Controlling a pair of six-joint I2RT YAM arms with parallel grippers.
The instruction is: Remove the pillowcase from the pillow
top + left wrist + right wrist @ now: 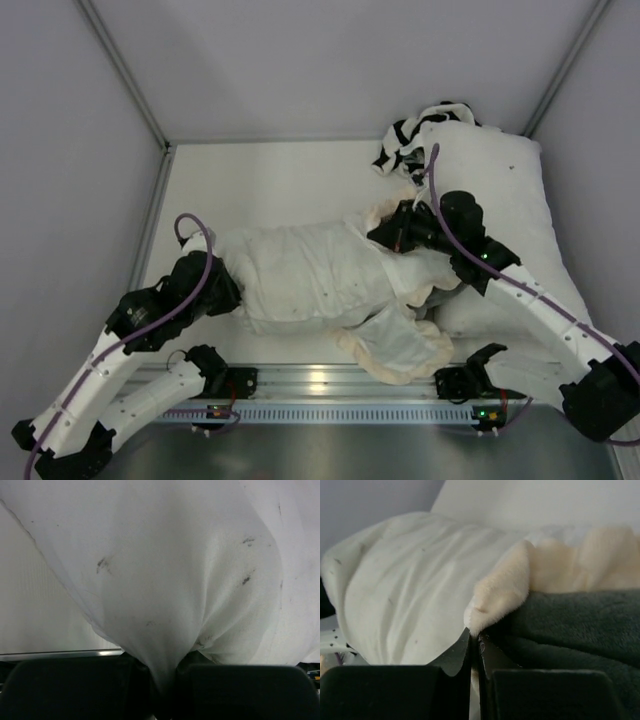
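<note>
The white pillow (300, 275) with tiny dark specks lies across the middle of the table. Its right end is still inside the pillowcase (398, 348), which is bunched there with its cream frill showing. My left gripper (228, 292) is shut on the pillow's left end; in the left wrist view the speckled white fabric (165, 580) is pinched between the fingers of my left gripper (167, 680). My right gripper (402, 236) is shut on the pillowcase's cream frill edge (500, 590), seen at my right gripper (475, 637), with dark grey plush (570, 625) beside it and the pillow (405, 590) to the left.
A longer plain white pillow (505, 200) lies along the right side under the right arm. A black-and-white patterned cloth (415, 135) sits at the back right. A metal rail (330, 382) runs along the near edge. Grey walls enclose the table.
</note>
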